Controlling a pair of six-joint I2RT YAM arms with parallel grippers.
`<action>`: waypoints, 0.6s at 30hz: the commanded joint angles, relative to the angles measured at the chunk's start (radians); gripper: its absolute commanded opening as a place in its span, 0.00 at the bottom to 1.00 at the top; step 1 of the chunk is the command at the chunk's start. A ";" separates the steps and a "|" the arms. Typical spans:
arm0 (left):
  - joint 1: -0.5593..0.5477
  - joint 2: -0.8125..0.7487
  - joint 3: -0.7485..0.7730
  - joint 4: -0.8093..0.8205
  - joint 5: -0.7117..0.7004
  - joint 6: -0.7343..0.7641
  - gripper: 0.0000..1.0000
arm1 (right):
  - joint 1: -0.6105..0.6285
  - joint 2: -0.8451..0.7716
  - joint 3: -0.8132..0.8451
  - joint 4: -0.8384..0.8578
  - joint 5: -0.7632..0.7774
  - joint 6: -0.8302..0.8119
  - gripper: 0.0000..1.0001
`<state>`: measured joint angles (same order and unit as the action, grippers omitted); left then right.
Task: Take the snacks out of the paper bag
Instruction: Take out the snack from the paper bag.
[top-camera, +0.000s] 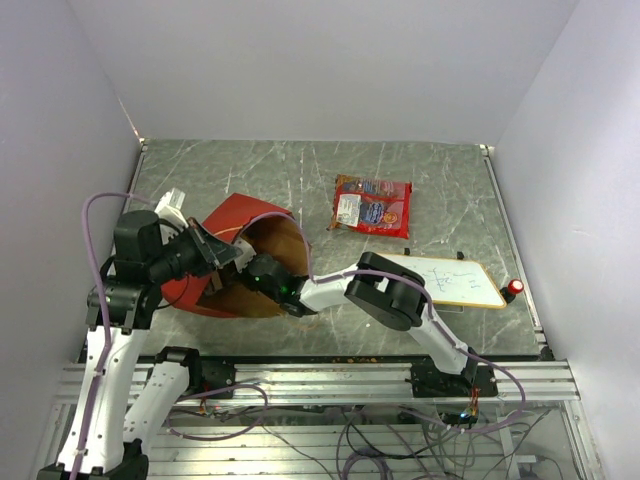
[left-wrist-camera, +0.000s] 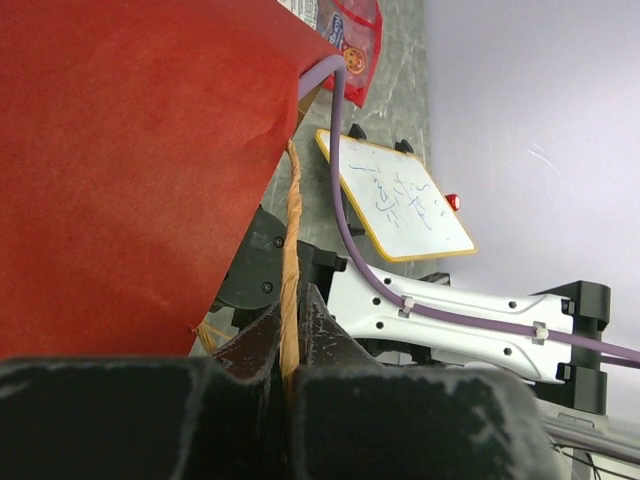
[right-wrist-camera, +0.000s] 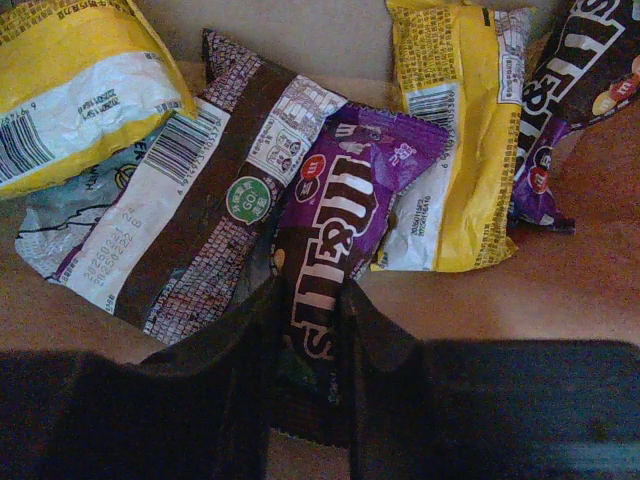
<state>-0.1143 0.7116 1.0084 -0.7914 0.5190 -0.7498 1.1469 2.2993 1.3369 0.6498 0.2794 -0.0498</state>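
The red paper bag (top-camera: 235, 225) lies on its side, its brown mouth facing right. My left gripper (left-wrist-camera: 290, 320) is shut on its twisted loop handle (left-wrist-camera: 292, 240) and holds the bag's rim up. My right gripper (right-wrist-camera: 310, 310) reaches inside the bag and is shut on a purple packet (right-wrist-camera: 345, 190). Around it on the bag's brown inside lie a dark brown packet (right-wrist-camera: 200, 230), yellow packets (right-wrist-camera: 455, 150) and a pale one at the left. A large flat red bag with a white label (top-camera: 372, 205) lies on the table outside.
A wood-framed white board (top-camera: 450, 280) lies right of the right arm, with a red knob (top-camera: 514, 288) beside it. White walls close in the table on three sides. The right arm's purple cable (left-wrist-camera: 345, 220) crosses the bag's mouth.
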 joint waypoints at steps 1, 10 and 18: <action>-0.005 -0.046 -0.016 0.011 -0.029 -0.045 0.07 | 0.000 -0.043 -0.040 -0.076 0.001 -0.014 0.25; -0.005 -0.059 -0.013 -0.038 -0.083 -0.015 0.07 | -0.001 -0.210 -0.102 -0.115 -0.101 0.036 0.17; -0.005 -0.039 -0.013 -0.012 -0.066 -0.003 0.07 | 0.000 -0.360 -0.196 -0.162 -0.151 0.070 0.13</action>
<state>-0.1143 0.6613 0.9951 -0.8143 0.4557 -0.7677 1.1465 2.0186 1.1770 0.4870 0.1669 -0.0051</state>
